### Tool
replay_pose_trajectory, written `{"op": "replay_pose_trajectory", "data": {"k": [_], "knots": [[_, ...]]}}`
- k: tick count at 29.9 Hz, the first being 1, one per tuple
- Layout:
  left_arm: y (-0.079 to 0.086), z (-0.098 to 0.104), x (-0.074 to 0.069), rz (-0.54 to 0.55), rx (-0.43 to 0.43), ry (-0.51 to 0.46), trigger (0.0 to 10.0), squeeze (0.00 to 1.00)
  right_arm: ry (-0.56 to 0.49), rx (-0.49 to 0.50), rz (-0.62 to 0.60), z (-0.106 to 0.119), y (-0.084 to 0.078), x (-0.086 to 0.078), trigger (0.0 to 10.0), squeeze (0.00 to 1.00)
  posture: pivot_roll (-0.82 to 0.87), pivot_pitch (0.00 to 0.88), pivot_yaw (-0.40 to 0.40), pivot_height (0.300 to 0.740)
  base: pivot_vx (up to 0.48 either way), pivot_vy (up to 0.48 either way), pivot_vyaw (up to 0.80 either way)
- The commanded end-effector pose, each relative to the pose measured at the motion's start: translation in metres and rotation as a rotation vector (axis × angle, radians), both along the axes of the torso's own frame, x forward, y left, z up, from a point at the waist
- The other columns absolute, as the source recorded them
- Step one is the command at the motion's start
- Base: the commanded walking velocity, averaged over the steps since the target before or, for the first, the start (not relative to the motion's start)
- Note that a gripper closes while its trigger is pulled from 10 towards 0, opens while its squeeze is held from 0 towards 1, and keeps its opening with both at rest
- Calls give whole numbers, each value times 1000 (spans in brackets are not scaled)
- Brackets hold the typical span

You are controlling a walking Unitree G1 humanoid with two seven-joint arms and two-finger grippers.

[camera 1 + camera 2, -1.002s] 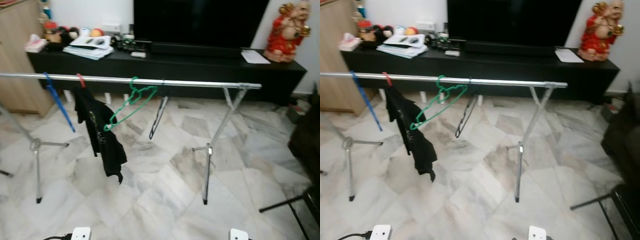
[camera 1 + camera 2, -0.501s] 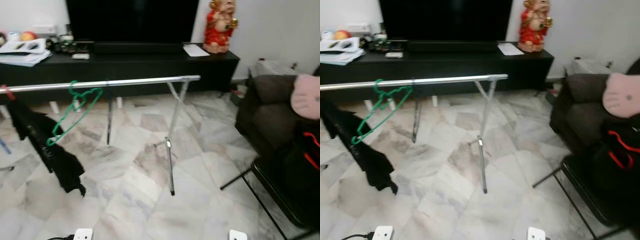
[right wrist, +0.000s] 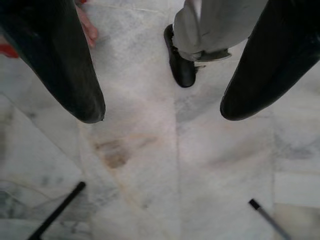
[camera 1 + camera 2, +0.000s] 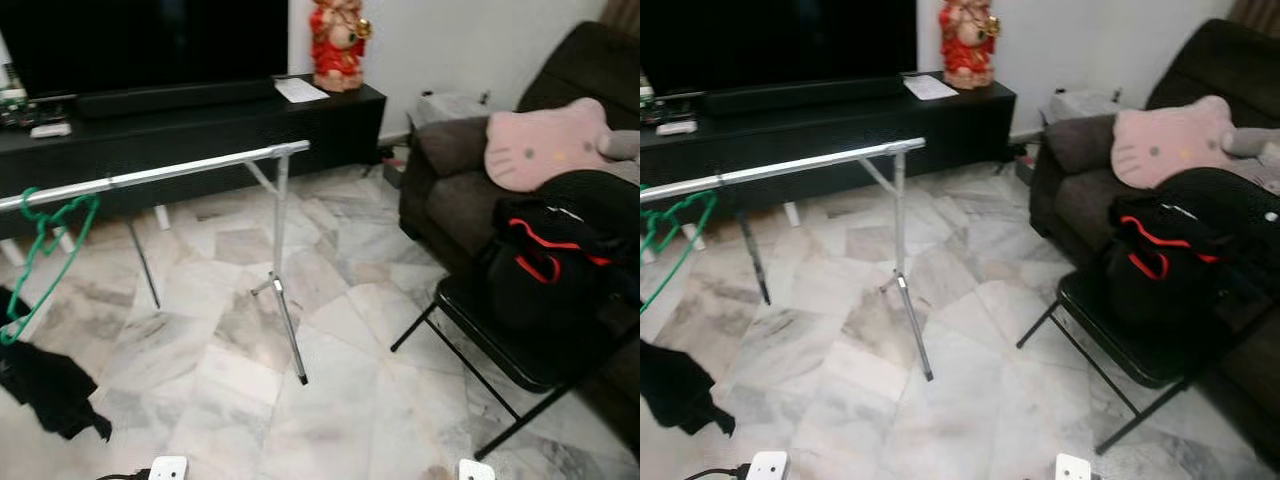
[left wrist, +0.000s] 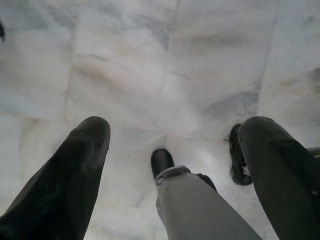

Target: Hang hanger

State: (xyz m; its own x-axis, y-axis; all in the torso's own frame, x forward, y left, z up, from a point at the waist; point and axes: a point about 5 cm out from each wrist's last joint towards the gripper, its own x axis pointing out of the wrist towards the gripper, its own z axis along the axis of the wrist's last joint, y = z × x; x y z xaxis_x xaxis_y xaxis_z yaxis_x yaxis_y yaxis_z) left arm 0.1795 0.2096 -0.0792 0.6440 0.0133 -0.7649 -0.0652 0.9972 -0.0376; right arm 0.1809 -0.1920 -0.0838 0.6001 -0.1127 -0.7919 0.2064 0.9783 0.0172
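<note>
A long silver rail (image 4: pixel 190 171) stands on thin metal legs (image 4: pixel 285 305) on the marble floor (image 4: pixel 340 390). It starts at the left edge and ends at a corner near the middle of the room. A green hanger (image 4: pixel 45 250) hangs on the rail at the far left, tilted, with its hook over the bar. Below it, at the left edge, a black cloth (image 4: pixel 45 385) hangs down low to the floor.

Behind the rail is a long black cabinet (image 4: pixel 200 125) by the wall. A big dark screen (image 4: pixel 140 45), a red statue (image 4: pixel 338 45) and a sheet of paper (image 4: pixel 300 90) sit on top of it.

On the right is a dark sofa (image 4: pixel 470 180) with a pink cat pillow (image 4: pixel 550 145) on it. Just in front of the sofa is a black folding chair (image 4: pixel 500 350). A black bag with red trim (image 4: pixel 545 260) sits on the chair seat.

There is open floor between the rail's end leg and the chair, and more bare floor close to the robot.

The left gripper (image 5: pixel 175 145) hangs over the floor with its two black fingers (image 5: pixel 75 175) wide apart and nothing between them. The right gripper (image 3: pixel 160 107) also hangs over the floor, fingers (image 3: pixel 65 70) apart and holding nothing. Under both you can see a leg in grey and a black shoe (image 3: pixel 179 65).
</note>
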Motion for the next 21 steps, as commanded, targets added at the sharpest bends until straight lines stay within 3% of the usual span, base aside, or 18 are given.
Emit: {"op": "replay_pose_trajectory", "data": {"k": [1, 6, 11, 19, 21], "knots": [[0, -2, -4, 10, -12, 19, 10000, 0, 4, 2, -6, 0, -1, 0, 10000, 0, -71, 79, -30, 740, 0, 0, -644], [-1, -3, -5, -13, -3, 25, 10000, 0, 4, 4, -4, 0, 0, 1, 10000, 0, -70, 85, -29, 740, 0, 0, -639], [-2, -4, -6, -20, 4, 34, 10000, 0, 2, 5, -5, 0, 0, 1, 10000, 0, -71, 88, -28, 740, 0, -388, -638], [-2, -3, -6, -1, -7, 26, 10000, 0, 2, 3, -5, 0, 0, 1, 10000, 0, -73, 92, -28, 740, 0, 0, -634], [-2, -3, -5, 1, -8, 24, 10000, 0, -7, 2, -6, 1, 0, 1, 10000, 0, -73, 95, -28, 740, 0, 0, 0]]}}
